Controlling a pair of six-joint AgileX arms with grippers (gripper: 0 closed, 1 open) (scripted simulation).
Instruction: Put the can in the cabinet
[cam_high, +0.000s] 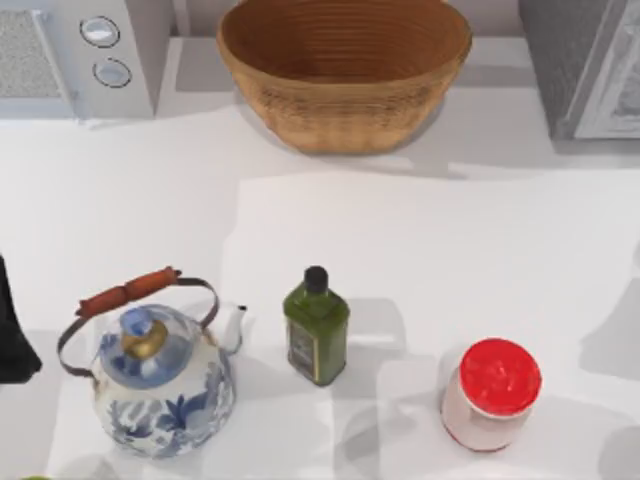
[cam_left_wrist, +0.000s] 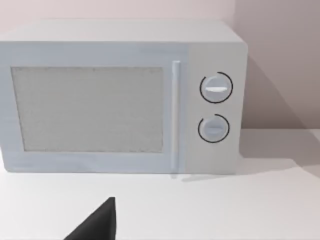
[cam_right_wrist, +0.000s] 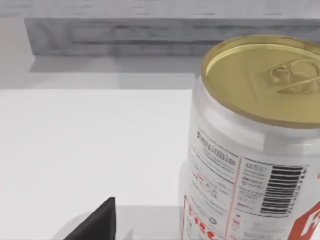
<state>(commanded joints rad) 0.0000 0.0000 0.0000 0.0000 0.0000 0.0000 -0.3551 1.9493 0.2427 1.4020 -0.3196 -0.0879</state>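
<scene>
A jar (cam_high: 490, 392) stands upright near the table's front right, with a flat red top and pale pinkish sides. In the right wrist view a can (cam_right_wrist: 250, 150) looms very close, showing a gold lid with a pull tab and silver sides with a barcode and red print. A dark tip of my right gripper (cam_right_wrist: 97, 224) pokes in beside it, not touching it. The grey cabinet (cam_high: 585, 65) sits at the back right and also shows as the cabinet (cam_right_wrist: 150, 35) behind the can. My left arm (cam_high: 12, 335) is parked at the left edge, its gripper (cam_left_wrist: 97, 224) facing the microwave.
A blue-and-white kettle (cam_high: 160, 375) with a red handle stands front left. A dark green bottle (cam_high: 316, 328) with a black cap is in the front middle. A wicker basket (cam_high: 345, 65) sits at the back centre and a microwave (cam_high: 75, 55) at the back left.
</scene>
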